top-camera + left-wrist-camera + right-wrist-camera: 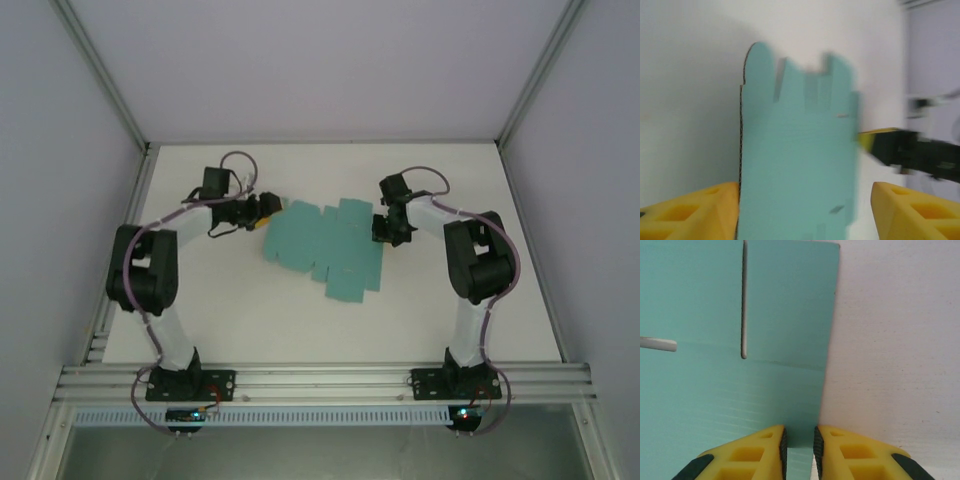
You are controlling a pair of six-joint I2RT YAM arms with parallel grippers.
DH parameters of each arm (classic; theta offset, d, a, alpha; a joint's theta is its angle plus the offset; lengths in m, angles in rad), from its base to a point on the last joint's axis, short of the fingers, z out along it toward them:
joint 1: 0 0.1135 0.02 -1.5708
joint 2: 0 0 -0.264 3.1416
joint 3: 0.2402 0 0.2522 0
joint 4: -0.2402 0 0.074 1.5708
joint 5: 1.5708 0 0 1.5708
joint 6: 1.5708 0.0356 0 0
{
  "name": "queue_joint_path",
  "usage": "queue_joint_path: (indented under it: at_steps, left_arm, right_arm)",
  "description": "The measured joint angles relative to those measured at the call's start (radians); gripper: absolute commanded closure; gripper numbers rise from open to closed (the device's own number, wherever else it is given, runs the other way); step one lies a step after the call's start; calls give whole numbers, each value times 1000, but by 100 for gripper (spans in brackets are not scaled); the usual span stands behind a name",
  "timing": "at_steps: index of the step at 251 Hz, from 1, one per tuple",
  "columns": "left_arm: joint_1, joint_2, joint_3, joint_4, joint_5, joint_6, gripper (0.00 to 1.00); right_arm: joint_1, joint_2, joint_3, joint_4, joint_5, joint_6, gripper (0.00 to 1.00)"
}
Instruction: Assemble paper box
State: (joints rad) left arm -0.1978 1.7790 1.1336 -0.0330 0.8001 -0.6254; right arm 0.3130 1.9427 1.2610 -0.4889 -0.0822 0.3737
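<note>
Two yellow fingers (695,210) of the left tool (805,200) stand wide apart, with the near end of the paper box (800,140) between them. One finger sits at the sheet's left edge. The other is clear of its right edge, with bare counter (690,75) in the gap. From above, this left tool (265,212) is at the sheet's upper left corner.

The right tool (800,445) has its jaws drawn narrow, with only a slim gap between the dark pads. The sheet's right edge runs down into that gap. Whether the tips press on the sheet cannot be told. In the top view the right tool (385,232) sits at the sheet's right side.

The paper box (325,250) is a flat teal die-cut sheet, unfolded, lying on the white counter (300,330) between the two tools. Its outline is stepped, with several rectangular flaps along the near and far sides. Up close, the paper box (715,315) shows fine ribbing, one long straight slit, a shorter slit crossing from the left, and a faint crease line. In the left wrist view, one far corner is rounded, notches separate the flaps, and the left edge shows a dark corrugated line.
</note>
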Motion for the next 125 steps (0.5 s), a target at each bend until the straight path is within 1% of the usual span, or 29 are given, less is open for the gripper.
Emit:
queue_joint_path:
  at_steps: [12,21,30,46,55,73,86,101,125]
  left_arm:
    - [-21,-34,1,62,61,-27,36]
    - [-43,-53,3,89,97,-39,38]
    - [-67,-63,6,101,124,-42,39]
    - [-101,-64,22,86,145,-35,39]
    - [-120,-59,39,46,143,-18,39]
    - [-146,-48,86,-61,101,34,39]
    - [-163,-37,131,-149,42,77,40]
    - [-172,-26,175,-234,-24,108,44]
    - [-179,-7,216,-333,-124,142,45]
  right_arm:
    - [1,0,0,2,0,0,75]
    - [2,-1,-1,3,0,0,75]
    - [3,-2,-2,5,0,0,75]
    - [3,-3,-4,6,2,0,74]
    - [4,-3,-5,8,3,0,74]
    - [5,-3,-6,9,7,0,74]
    - [6,-3,-6,10,7,0,74]
    - [6,-4,-6,11,8,0,74]
    - [6,-3,-7,12,8,0,74]
